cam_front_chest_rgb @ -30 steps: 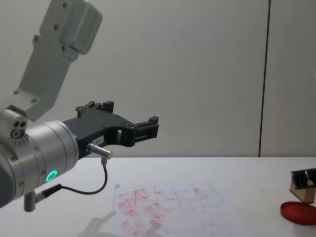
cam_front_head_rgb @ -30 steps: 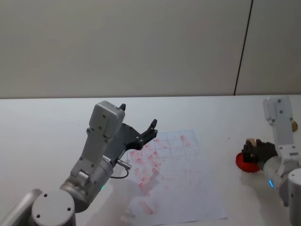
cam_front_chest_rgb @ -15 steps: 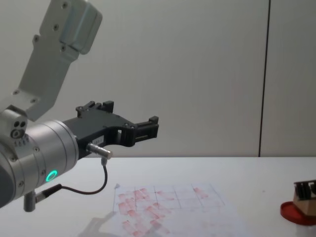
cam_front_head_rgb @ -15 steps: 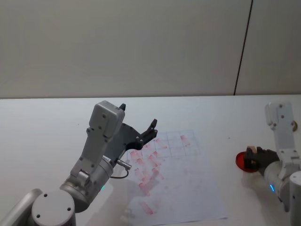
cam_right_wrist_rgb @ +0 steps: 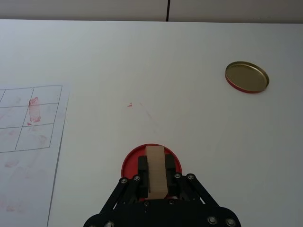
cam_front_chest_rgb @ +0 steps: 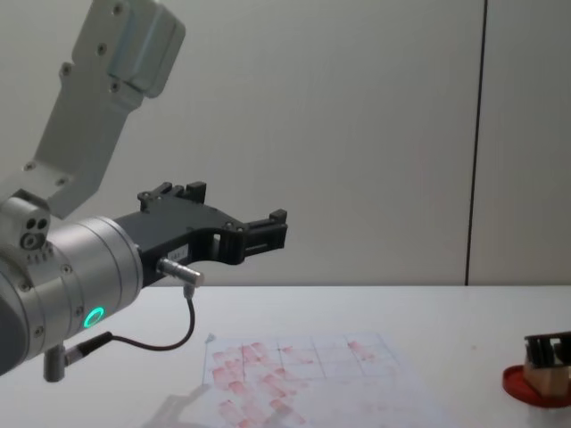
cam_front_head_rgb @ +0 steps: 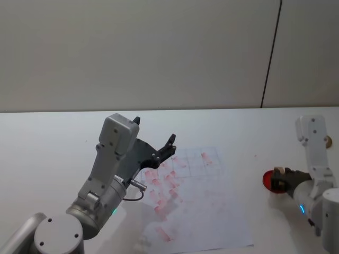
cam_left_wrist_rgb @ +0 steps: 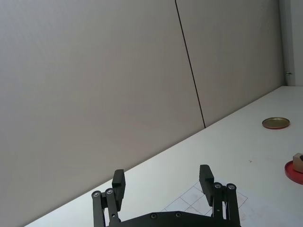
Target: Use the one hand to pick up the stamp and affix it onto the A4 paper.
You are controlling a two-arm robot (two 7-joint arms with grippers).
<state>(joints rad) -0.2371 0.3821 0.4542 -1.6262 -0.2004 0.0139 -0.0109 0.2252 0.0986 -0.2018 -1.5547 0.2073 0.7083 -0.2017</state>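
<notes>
The right gripper point(cam_front_head_rgb: 286, 179) has come down since a second ago: then it held the stamp point(cam_right_wrist_rgb: 156, 174) clear above the round red ink pad point(cam_right_wrist_rgb: 130, 163), and now, in the chest view, the block's lower end sits at the level of the pad's surface and appears to meet it. In the head view the gripper has also come a little lower. Its jaws are clamped on the two sides of the tan wooden block, which stands upright over the middle of the pad, at the right side of the counter point(cam_front_head_rgb: 53, 137). The pad is a shallow red tin; its round lid point(cam_right_wrist_rgb: 246, 77) lies by itself on the counter farther off, well apart, gold inside facing up with a red rim. The A4 paper point(cam_front_head_rgb: 206, 211) lies flat well to the left of the pad, its printed grid crowded with red marks, unchanged. The left gripper point(cam_left_wrist_rgb: 162, 184) stays raised above the paper's left part as before, jaws spread wide and holding nothing.
</notes>
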